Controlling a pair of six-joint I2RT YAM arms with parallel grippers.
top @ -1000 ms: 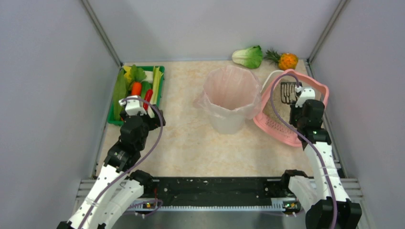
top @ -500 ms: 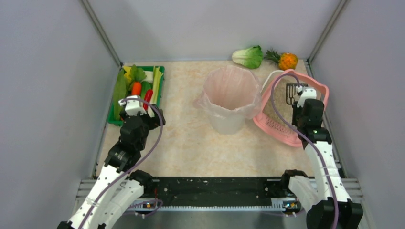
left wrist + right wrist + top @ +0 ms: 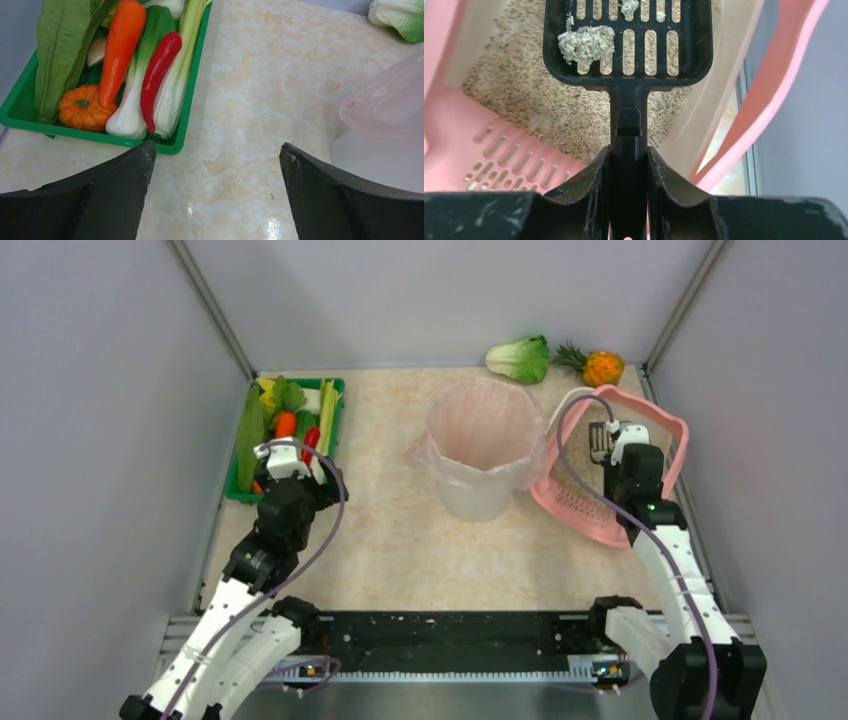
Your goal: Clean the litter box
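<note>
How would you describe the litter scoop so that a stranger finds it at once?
Look at the pink litter box at the far right, beside the white bin. Over its granules, the right gripper holds a black slotted scoop, the only black tool, carrying pale clumps.

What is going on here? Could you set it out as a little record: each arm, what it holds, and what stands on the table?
Right gripper: shut on the handle of a black slotted scoop, over the litter
Scoop load: a pale clump and a few crumbs
Litter box: pink, beige granules inside, right of the bin
Left gripper: open, empty, over bare table beside the green vegetable tray
Bin: white, pink liner, mid-table
Back edge: bok choy, pineapple
</note>
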